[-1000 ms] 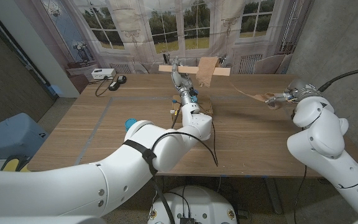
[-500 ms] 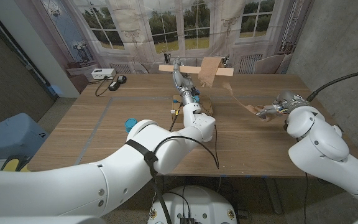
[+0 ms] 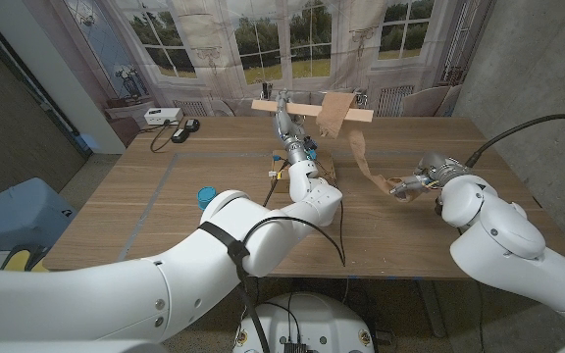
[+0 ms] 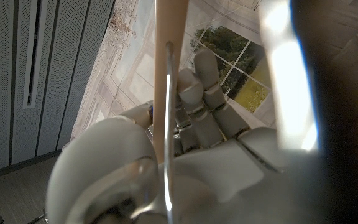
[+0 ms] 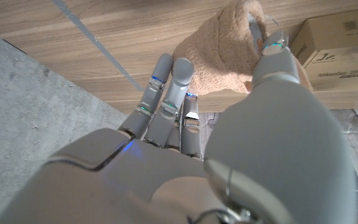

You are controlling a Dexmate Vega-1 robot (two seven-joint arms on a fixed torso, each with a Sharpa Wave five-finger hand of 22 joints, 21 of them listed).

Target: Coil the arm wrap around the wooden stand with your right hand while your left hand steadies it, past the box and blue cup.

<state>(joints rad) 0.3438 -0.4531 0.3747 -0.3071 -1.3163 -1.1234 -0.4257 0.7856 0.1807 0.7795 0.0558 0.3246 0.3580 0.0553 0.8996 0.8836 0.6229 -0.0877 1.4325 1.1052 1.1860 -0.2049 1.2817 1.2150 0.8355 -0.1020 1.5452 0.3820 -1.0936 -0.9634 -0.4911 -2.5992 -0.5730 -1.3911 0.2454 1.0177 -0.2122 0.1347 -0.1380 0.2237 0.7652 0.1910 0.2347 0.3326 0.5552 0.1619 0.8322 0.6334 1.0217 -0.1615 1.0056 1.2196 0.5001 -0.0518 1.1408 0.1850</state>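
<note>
In the head view, your right hand (image 3: 422,180) at centre right pinches the loose end of the arm wrap (image 3: 360,155), a tan fuzzy strip running up and left to the crossbar of the wooden stand (image 3: 312,111) at upper centre, where part of it is draped over the bar. Your left hand (image 3: 284,122) grips the stand just left of that. The risk, as I judge it: pull too hard and the stand twists in the left hand, or the wrap slides off the bar. The box (image 3: 324,169) sits just below the stand and could snag the strip. The blue cup (image 3: 205,195) lies at centre left.

In the left wrist view, your left hand (image 4: 197,118) closes around a pale wooden post.

In the right wrist view, your right hand (image 5: 185,124) holds bunched wrap at upper centre; the thin pinch could slip.
</note>
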